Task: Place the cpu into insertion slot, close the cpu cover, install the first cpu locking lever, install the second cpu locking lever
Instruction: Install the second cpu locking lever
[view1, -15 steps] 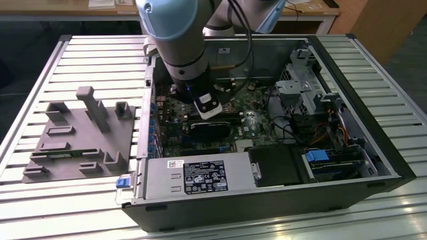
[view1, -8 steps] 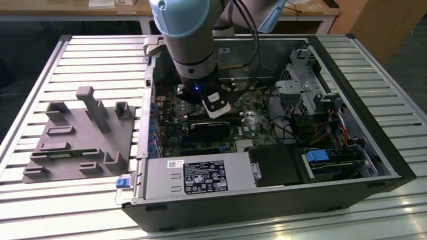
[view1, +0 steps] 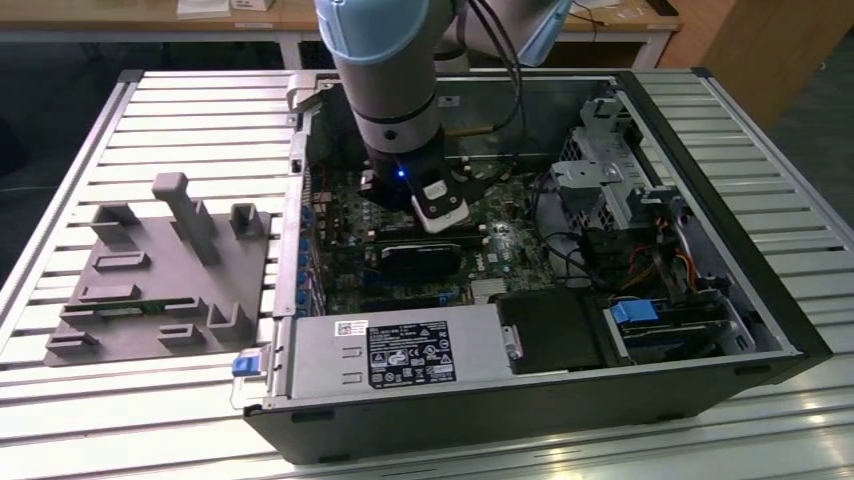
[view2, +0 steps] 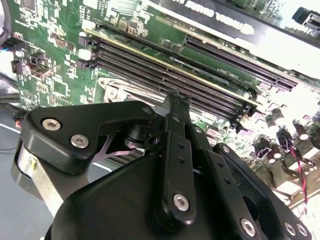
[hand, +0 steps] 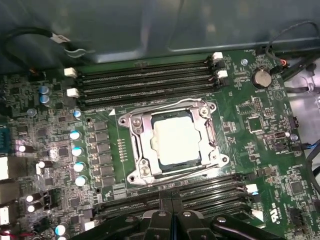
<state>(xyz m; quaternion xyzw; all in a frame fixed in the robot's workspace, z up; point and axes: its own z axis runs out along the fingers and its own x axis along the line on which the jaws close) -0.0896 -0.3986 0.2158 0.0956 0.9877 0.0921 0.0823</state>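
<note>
Open PC case (view1: 721, 130) lies on its side on the slatted bench (view1: 187, 130), with the arm (view1: 380, 70) reaching down into it from the far side.

Inside the case:
- green motherboard (hand: 260, 125) on the floor of the case
- grey power supply box (view1: 387, 355) along the near edge
- black block (view1: 567, 335) just to the exterior view's right of the power supply
- drive cage (view1: 601, 170) and a cable bundle on the exterior view's right, with a blue-tabbed part (view1: 638, 312) near the front

Socket area, first wrist view:
- cpu (hand: 176, 141) sits in the insertion slot (hand: 172, 142), silvery top facing up and lying flat
- cpu cover (hand: 207, 137) is down around the cpu, its frame bordering the chip on all sides
- thin wire levers run along the socket edges; I cannot tell whether they are latched
- long black memory slots (hand: 145, 82) run on the far side of the socket, with another bank on the side toward the end effector

End effector (view2: 176, 102) hovers above the motherboard, over the memory slots beside the socket. In the second wrist view its two black fingers (view2: 172, 125) meet at the tip, pressed together with nothing between them. It is not touching the cpu or the cover.

Outside the case, on the bench at the exterior view's left, sits a grey fixture tray (view1: 154, 290) with upright posts and recessed pockets. A thin green circuit board, likely a memory stick, is in one of the pockets.
</note>
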